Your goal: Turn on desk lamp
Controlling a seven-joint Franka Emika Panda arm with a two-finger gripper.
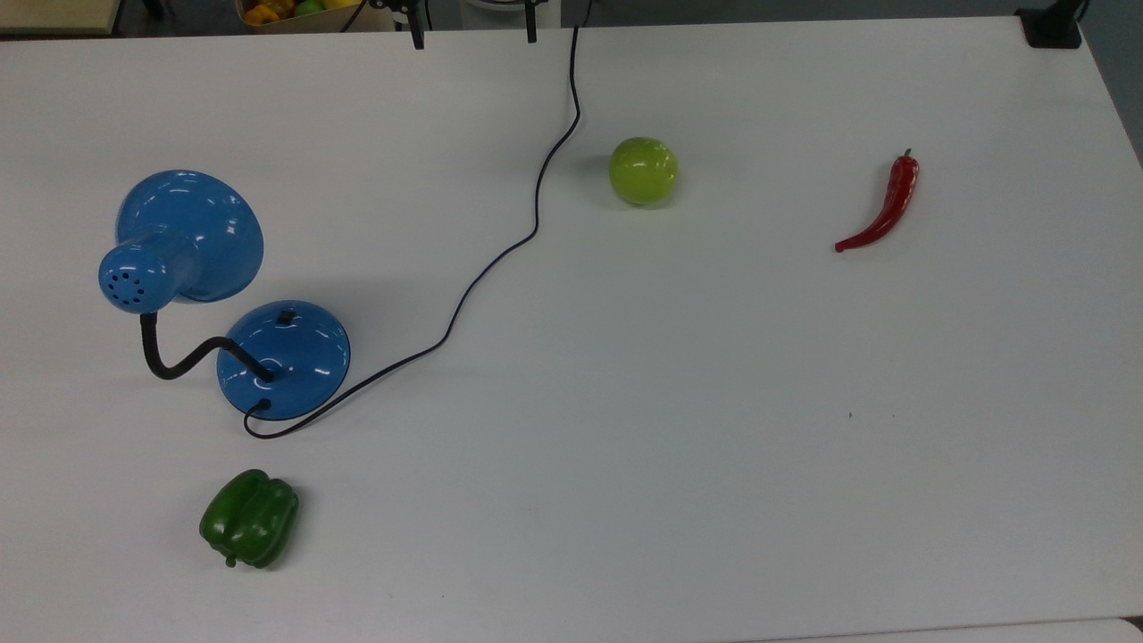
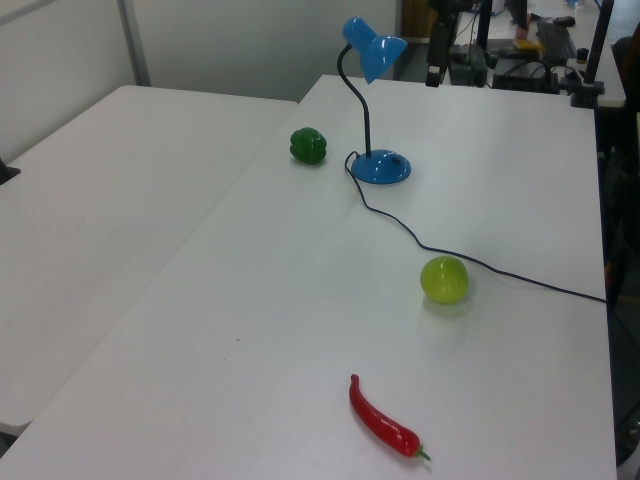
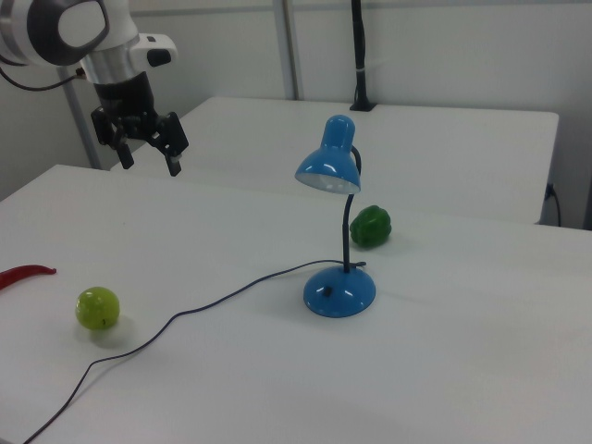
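The desk lamp stands on the white table (image 1: pixel 679 429) at the top view's left: a glossy blue cone shade (image 1: pixel 187 234), a black gooseneck (image 1: pixel 183 362) and a round blue base (image 1: pixel 295 362) with a small black switch (image 1: pixel 286 316). In the right view the base (image 3: pixel 339 291) sits mid-table under the shade (image 3: pixel 329 168), which looks unlit. A thin black cord (image 1: pixel 536 214) snakes from the base to the table's far edge. My gripper (image 3: pixel 150 159) hangs open in the air, far from the lamp, holding nothing. Its fingertips (image 1: pixel 416 37) show at the top view's upper edge.
A green bell pepper (image 1: pixel 249 520) lies near the lamp base. A yellow-green apple (image 1: pixel 643 170) sits beside the cord mid-table. A red chili (image 1: pixel 884 210) lies toward the top view's right. A second white table (image 2: pixel 90 200) adjoins on the left view's left.
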